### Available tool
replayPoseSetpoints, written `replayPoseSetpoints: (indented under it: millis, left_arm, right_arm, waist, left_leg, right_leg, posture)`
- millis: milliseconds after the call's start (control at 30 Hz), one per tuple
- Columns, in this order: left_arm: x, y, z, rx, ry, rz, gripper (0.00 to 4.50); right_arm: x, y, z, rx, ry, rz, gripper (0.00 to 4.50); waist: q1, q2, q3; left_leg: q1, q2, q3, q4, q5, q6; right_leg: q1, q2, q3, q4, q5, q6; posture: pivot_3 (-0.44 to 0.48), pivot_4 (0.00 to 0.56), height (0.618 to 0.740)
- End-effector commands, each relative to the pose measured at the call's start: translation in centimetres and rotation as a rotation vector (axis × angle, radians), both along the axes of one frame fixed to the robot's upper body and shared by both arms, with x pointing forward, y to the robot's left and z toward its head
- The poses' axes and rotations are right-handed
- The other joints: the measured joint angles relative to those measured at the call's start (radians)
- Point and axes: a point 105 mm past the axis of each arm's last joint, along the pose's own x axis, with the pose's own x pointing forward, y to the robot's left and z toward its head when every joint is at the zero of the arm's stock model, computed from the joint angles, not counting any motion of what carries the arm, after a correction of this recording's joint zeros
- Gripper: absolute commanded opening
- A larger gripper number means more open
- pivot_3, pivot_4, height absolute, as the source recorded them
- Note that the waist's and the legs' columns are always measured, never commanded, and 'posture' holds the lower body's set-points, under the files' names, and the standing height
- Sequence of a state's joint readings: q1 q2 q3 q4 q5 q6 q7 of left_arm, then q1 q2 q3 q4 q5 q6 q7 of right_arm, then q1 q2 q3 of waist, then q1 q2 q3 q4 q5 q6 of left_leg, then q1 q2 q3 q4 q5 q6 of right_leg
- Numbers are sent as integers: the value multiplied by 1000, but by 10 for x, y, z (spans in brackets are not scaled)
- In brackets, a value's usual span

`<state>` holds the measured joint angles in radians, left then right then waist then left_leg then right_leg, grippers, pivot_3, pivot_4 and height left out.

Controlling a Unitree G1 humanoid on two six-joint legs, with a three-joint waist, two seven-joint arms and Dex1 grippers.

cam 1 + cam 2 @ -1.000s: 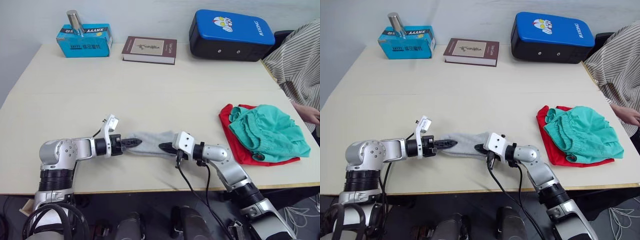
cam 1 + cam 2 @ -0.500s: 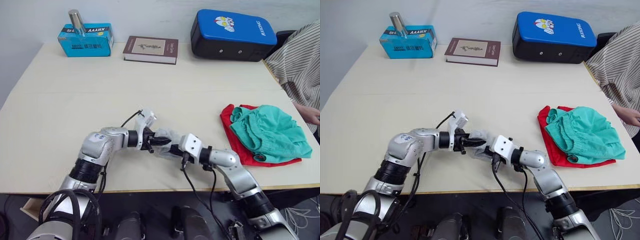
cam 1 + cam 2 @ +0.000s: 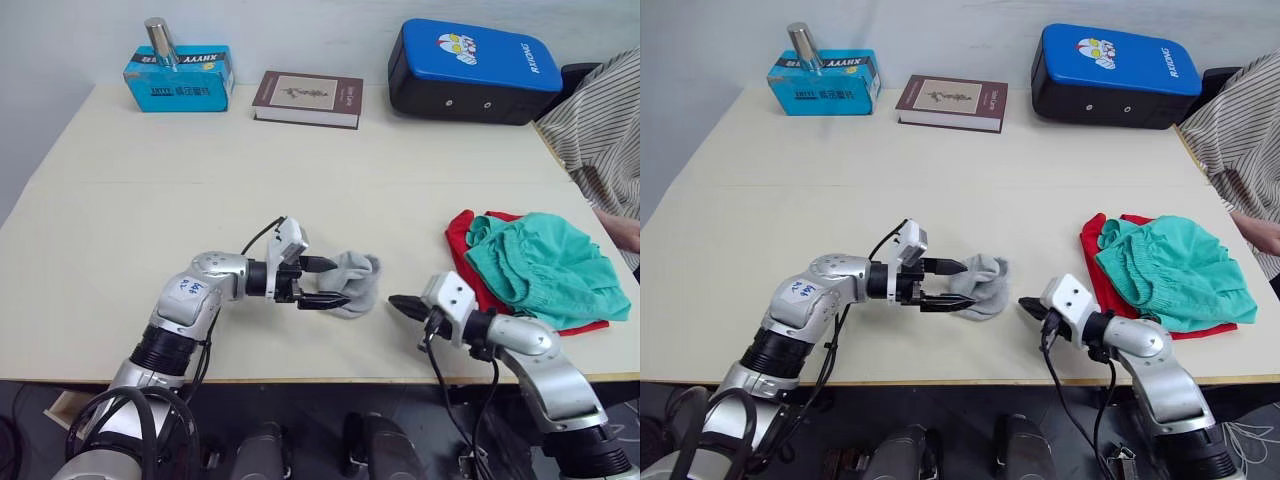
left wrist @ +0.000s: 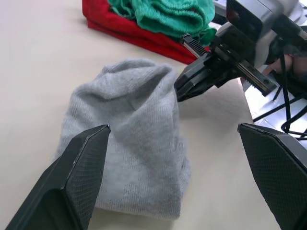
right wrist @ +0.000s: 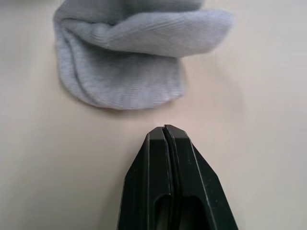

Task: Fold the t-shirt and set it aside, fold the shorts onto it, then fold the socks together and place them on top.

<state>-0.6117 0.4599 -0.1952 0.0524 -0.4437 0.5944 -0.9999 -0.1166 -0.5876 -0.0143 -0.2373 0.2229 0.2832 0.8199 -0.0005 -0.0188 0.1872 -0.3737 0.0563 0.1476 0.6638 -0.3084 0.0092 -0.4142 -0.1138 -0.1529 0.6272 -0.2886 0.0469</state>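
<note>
The socks (image 3: 352, 283) lie folded over into one small grey bundle on the table (image 3: 200, 200), near its front edge and roughly midway between the two arms. In the left wrist view the bundle (image 4: 129, 143) sits flat on the tabletop with a doubled, rounded end and soft creases across its top.

The left gripper (image 3: 325, 283) points at the socks from the robot's left, its two black fingers spread wide apart, one on each side of the bundle's near end. In the left wrist view the fingertips (image 4: 88, 153) stand well clear of each other with the grey fabric between them, and nothing is pinched; whether either finger touches the fabric I cannot tell.

The right gripper (image 3: 400, 304) rests just beside the socks on the robot's right, its tip aimed at them but apart from the fabric. Its fingers are pressed together with no gap, seen plainly in the right wrist view (image 5: 165, 139), and they hold nothing.

Further to the right, near the table's right edge, the shorts (image 3: 540, 265) lie bunched on top of the t-shirt (image 3: 470, 265), whose red cloth shows along the left and front edges beneath the teal.

At the back of the table stand a blue box (image 3: 180, 78) with a metal cylinder (image 3: 158, 38) on it, a brown book (image 3: 307, 98), and a blue and black pad (image 3: 475, 70). A person's striped sleeve (image 3: 600, 120) shows at the right side.
</note>
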Motion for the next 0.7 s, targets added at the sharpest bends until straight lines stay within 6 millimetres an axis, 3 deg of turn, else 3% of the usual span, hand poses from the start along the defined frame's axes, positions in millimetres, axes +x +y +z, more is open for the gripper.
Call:
replayPoseSetpoints:
  millis: [33,133,233,400,500,600,700]
  left_arm:
    - [4,7,16,-40,-104,13,4285]
    - [14,9,21,-70,-171,68,3561]
    - [25,6,13,-22,-242,121,2519]
    - [23,-5,-15,58,-276,102,888]
    - [21,-12,-24,35,-261,123,9]
    - [22,-13,-36,70,-266,168,9]
    - [25,-11,-46,81,-232,205,9]
  right_arm:
    - [4,-5,41,92,-85,7,0]
    - [4,11,63,162,-104,78,0]
    - [5,37,75,196,-118,160,0]
    - [17,69,65,211,-109,203,0]
    - [23,83,48,194,-116,205,0]
    - [27,92,25,126,-102,209,0]
    - [35,88,9,92,-79,161,0]
  waist:
    - [-2,0,0]
    - [-2,0,0]
    - [-2,0,0]
    - [-2,0,0]
    - [-1,0,0]
    - [-3,0,0]
    - [-3,0,0]
  left_leg:
    - [0,0,0,0,0,0]
    - [0,0,0,0,0,0]
    - [0,0,0,0,0,0]
    - [-1,0,0,0,0,1]
    - [-2,-1,0,0,0,1]
    - [-3,-2,0,1,-1,3]
    - [-3,-2,0,2,-1,3]
  right_leg:
    - [0,0,0,0,0,0]
    - [0,0,0,0,0,0]
    - [0,0,-1,0,0,0]
    - [0,0,-2,0,0,0]
    - [0,0,-2,-1,0,0]
    - [0,0,-2,0,0,1]
    - [0,-1,-2,-1,0,1]
  posture:
    - [0,150,740]
    - [0,150,740]
    - [0,150,740]
    - [0,150,740]
    - [0,150,740]
    - [0,150,740]
    - [0,150,740]
